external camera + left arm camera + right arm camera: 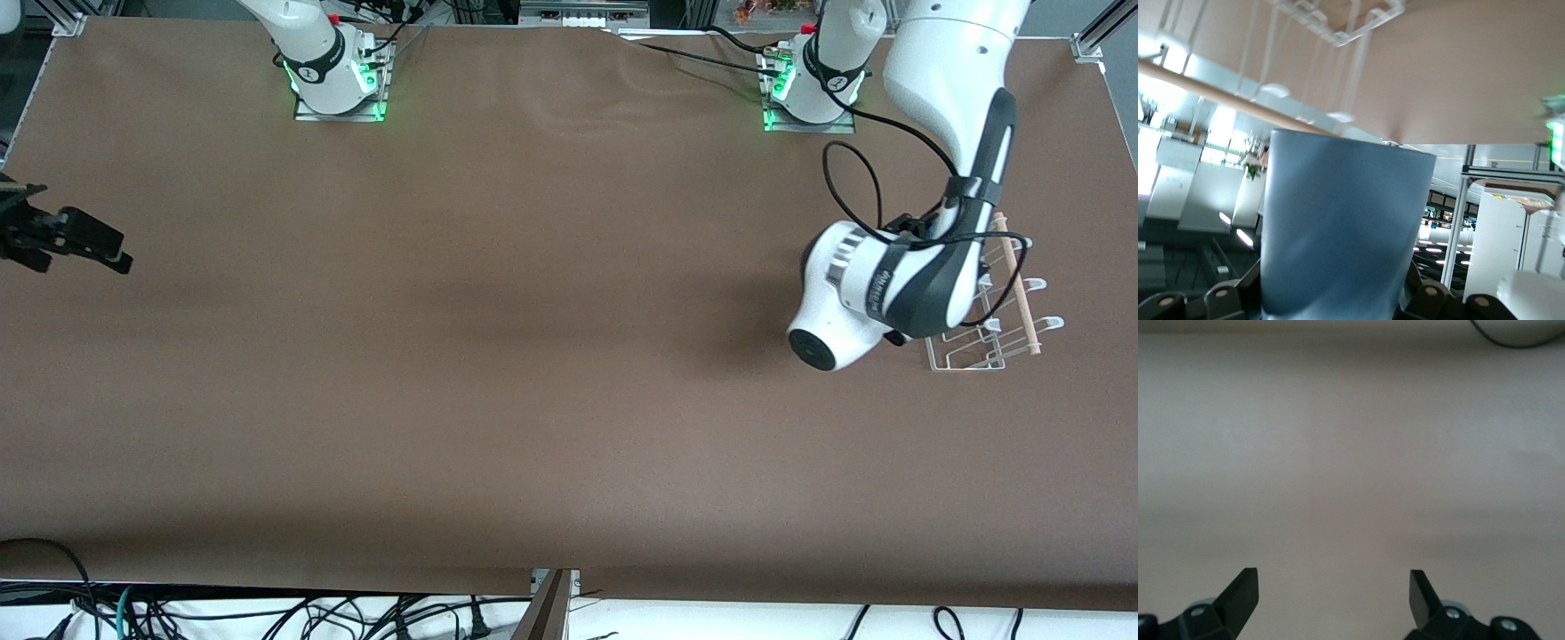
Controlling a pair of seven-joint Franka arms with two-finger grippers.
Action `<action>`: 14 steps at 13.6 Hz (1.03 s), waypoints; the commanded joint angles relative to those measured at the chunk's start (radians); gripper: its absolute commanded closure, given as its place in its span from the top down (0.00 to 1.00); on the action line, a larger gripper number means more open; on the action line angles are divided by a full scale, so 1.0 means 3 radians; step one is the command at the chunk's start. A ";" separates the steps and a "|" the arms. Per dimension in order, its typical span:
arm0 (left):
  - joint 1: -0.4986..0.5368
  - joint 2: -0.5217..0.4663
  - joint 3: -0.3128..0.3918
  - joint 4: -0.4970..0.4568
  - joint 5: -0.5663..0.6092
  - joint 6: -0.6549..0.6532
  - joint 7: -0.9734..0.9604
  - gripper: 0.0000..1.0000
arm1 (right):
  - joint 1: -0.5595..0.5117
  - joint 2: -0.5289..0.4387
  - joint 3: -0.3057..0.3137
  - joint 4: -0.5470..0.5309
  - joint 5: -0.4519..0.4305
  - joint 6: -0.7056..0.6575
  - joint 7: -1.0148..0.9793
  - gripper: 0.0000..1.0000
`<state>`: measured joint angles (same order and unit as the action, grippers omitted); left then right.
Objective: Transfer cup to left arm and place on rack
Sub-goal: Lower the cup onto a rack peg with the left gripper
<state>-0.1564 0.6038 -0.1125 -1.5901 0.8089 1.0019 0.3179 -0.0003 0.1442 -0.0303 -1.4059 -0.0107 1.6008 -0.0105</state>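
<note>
Left pincer (1331, 310) clamped on cup (1341, 233), held over rack (996, 307) at the left arm's end of bench (498, 356). Right pincer (1333, 593) waits, fingers apart. No legible writing on cup.

cup (1345, 233): smooth matt blue plastic | rack (996, 342): glossy white coated wire, pale bare wood dowel (1015, 284) | table (498, 356): matt brown cloth, faint creases at robots' edge | arms: glossy white shells, black matt fingers (1245, 590)

Brown table (498, 356) bearing rack (1000, 342)
</note>
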 commanded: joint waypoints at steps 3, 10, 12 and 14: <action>0.0301 -0.0152 -0.0044 -0.0370 0.0285 0.0275 -0.0247 0.08 | -0.0009 -0.0087 0.0009 -0.0125 -0.0276 -0.0029 -0.0037 1.00; 0.0414 -0.0172 -0.0055 -0.0498 0.0433 0.0454 -0.0221 0.09 | -0.0009 -0.0118 0.0030 -0.0135 -0.0235 -0.0100 -0.0052 1.00; 0.0485 -0.0172 -0.0060 -0.0503 0.0438 0.0480 -0.0196 0.10 | -0.0009 -0.0118 0.0014 -0.0110 -0.0230 -0.0187 -0.0082 1.00; 0.0531 -0.0187 -0.0065 -0.0565 0.0438 0.0556 -0.0196 0.10 | -0.0009 -0.0077 0.0004 -0.0044 -0.0225 -0.0314 -0.0083 1.00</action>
<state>-0.0274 0.5928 -0.1146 -1.7050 0.9054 1.1370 0.2515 0.0012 0.1338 -0.0283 -1.4286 -0.0767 1.5439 -0.0161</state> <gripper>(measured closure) 0.238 0.000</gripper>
